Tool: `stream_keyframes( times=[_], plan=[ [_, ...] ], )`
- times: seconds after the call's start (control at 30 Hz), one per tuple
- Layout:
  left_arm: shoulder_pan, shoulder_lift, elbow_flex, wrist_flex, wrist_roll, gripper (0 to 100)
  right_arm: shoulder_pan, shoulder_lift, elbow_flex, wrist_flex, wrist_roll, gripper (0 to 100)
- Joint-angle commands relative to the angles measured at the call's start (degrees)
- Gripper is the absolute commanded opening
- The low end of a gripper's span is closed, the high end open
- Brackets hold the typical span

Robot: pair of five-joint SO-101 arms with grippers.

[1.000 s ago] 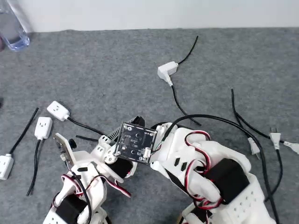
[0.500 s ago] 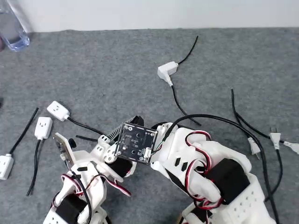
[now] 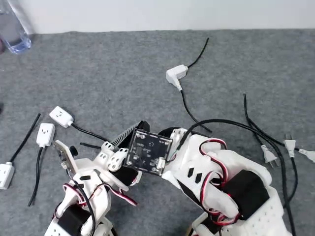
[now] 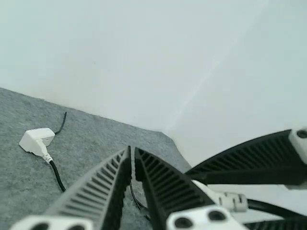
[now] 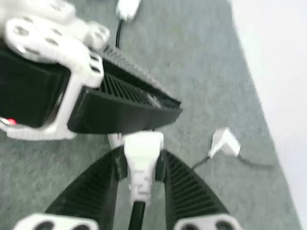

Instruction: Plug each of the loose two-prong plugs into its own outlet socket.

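Observation:
My right gripper [image 5: 141,154] is shut on a white plug [image 5: 142,141] whose black cord runs back between the fingers. In the high view that hand lies under its wrist board [image 3: 148,152]. My left gripper [image 4: 132,151] is shut with nothing in it. It lies across just in front of the right gripper, and its black ribbed fingers [image 3: 129,133] show in the high view. Three white outlet sockets [image 3: 61,116] [image 3: 45,134] [image 3: 5,175] lie at the left. Three loose two-prong plugs [image 3: 268,156] [image 3: 290,145] lie at the right.
A white plug joined to an outlet socket, with a black cord at each end, lies farther back on the grey mat [image 3: 108,73]. Black cords [image 3: 246,130] loop across the right side. A clear bottle [image 3: 12,29] stands at the back left corner. A white wall [image 3: 167,14] borders the back.
The right arm's wrist board has shifted slightly right and down. More of the left gripper's black fingers now shows beside it. The sockets and loose plugs have not moved.

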Motion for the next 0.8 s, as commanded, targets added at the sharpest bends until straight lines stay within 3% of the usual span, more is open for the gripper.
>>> stream_keyframes(
  times=[0.0,0.37,0.47,0.6,0.77],
  plan=[
    [0.1,-0.8,0.5,0.8,-0.7,1,-0.7,-0.9,-4.0,-0.6,-0.5,0.8],
    [-0.2,-0.8,0.3,0.8,-0.7,1,-0.1,-0.7,-1.8,-1.5,-0.4,0.8],
    [-0.9,-0.8,-0.8,0.8,-0.7,1,4.3,0.0,-0.2,-2.6,0.4,0.8],
    [-8.1,-0.8,-4.4,0.8,-0.7,1,9.6,2.9,1.4,-2.0,2.1,0.8],
    [-20.1,-0.8,-4.4,1.6,-0.7,1,10.8,7.1,-1.8,0.6,4.6,0.8]
  ],
)
